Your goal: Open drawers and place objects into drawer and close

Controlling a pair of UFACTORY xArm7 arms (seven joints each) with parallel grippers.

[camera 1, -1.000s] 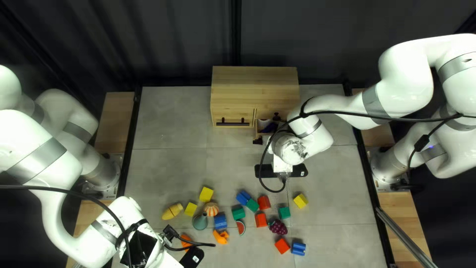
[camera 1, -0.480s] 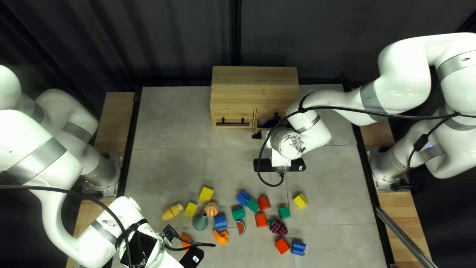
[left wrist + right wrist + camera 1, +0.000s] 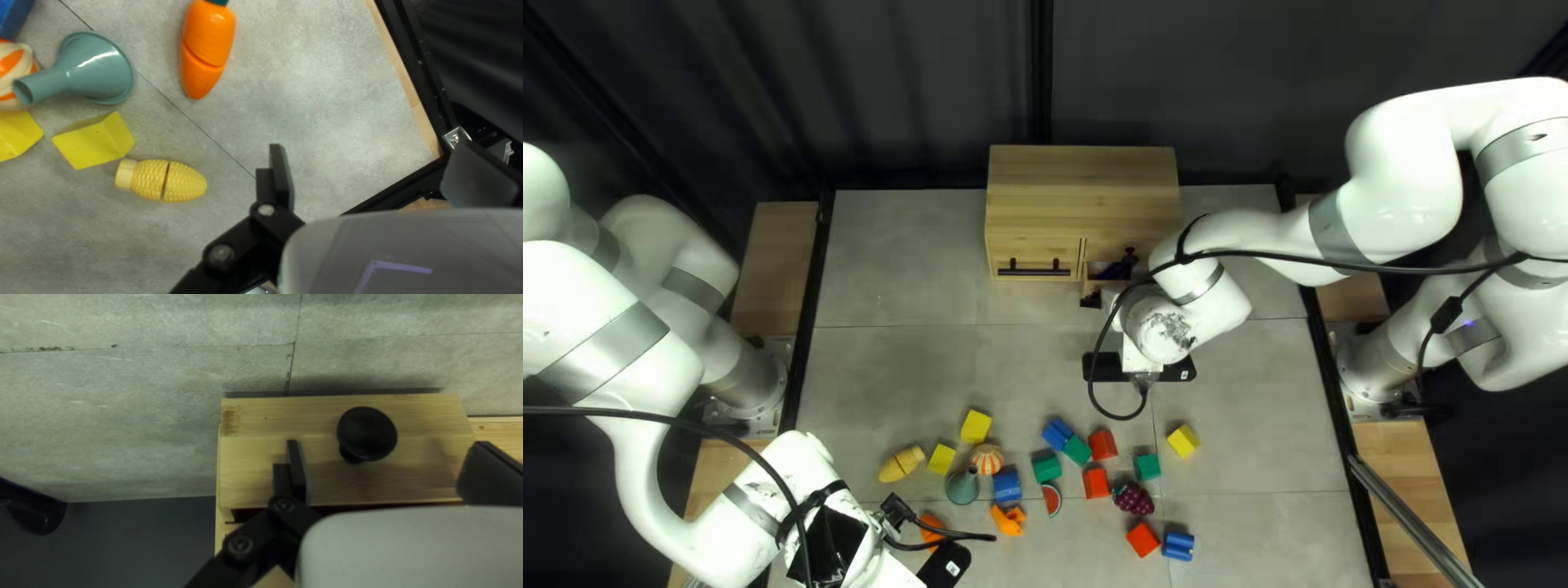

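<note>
**1 drawer (image 3: pixel 253 457) stands open near the right gripper (image 3: pixel 1174 369)**

Toy blocks (image 3: pixel 1183 440), a teal funnel (image 3: pixel 101 68), an orange carrot (image 3: pixel 210 35) and yellow corn (image 3: pixel 185 182) lie on the table (image 3: pixel 904 359), well apart from the wooden cabinet (image 3: pixel 1084 196). The left gripper (image 3: pixel 945 566) has its 2 fingers spread wide, empty. The right gripper also has its 2 fingers spread, near the drawer's black knob (image 3: pixel 368 433); whether either touches the drawer front is unclear. A dark thing (image 3: pixel 1113 270) shows inside the drawer, too obscured to identify.
</note>
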